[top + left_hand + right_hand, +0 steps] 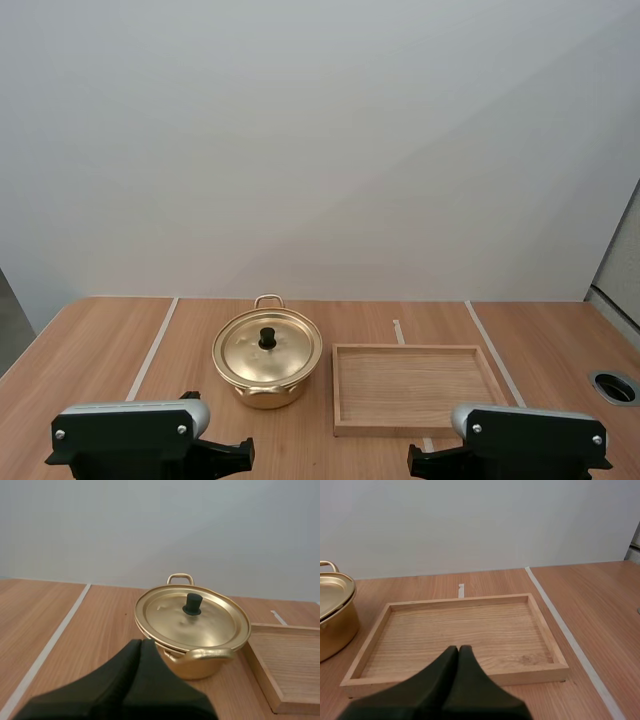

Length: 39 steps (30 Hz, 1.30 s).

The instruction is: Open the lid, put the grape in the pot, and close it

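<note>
A gold pot [266, 362] stands on the table with its lid [192, 621] on; a black knob [192, 603] tops the lid. To its right lies a wooden tray [415, 388] with nothing in it. My left gripper [140, 644] is shut, its fingers together as one dark wedge just in front of the pot. My right gripper [458, 651] is shut too, over the near edge of the tray [455, 635]. In the high view both arms sit at the table's near edge, the left [140, 435] before the pot and the right [520, 438] before the tray.
White tape lines [152, 348] run along the wooden table on the left and right [492, 350]. A round cable hole [614, 386] sits at the far right edge. A plain grey wall stands behind the table.
</note>
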Each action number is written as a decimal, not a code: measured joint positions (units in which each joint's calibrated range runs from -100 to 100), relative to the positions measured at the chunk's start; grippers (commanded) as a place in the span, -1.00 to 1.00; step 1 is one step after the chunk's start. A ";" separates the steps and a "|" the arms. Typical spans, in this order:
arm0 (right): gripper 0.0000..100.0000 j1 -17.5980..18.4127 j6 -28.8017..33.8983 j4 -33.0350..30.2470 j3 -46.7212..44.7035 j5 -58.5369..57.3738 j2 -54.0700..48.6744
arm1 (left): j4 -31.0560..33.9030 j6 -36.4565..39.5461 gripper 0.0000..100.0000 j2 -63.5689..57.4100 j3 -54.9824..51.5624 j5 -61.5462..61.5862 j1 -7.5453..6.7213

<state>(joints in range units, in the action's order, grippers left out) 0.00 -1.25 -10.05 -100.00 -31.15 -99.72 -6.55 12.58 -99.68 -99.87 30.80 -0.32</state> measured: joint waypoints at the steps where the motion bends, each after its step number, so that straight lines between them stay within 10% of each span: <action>1: -1.00 0.00 0.00 0.00 0.00 -0.04 0.00 | -0.02 0.00 -1.00 0.00 0.00 0.05 0.00; 39: -1.00 0.00 0.00 0.08 0.00 -0.41 0.00 | 0.27 0.46 -1.00 0.00 0.00 0.47 0.00</action>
<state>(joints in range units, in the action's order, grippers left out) 0.00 -1.25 -9.97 -100.00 -31.56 -99.72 -6.28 13.04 -99.68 -99.87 31.27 -0.32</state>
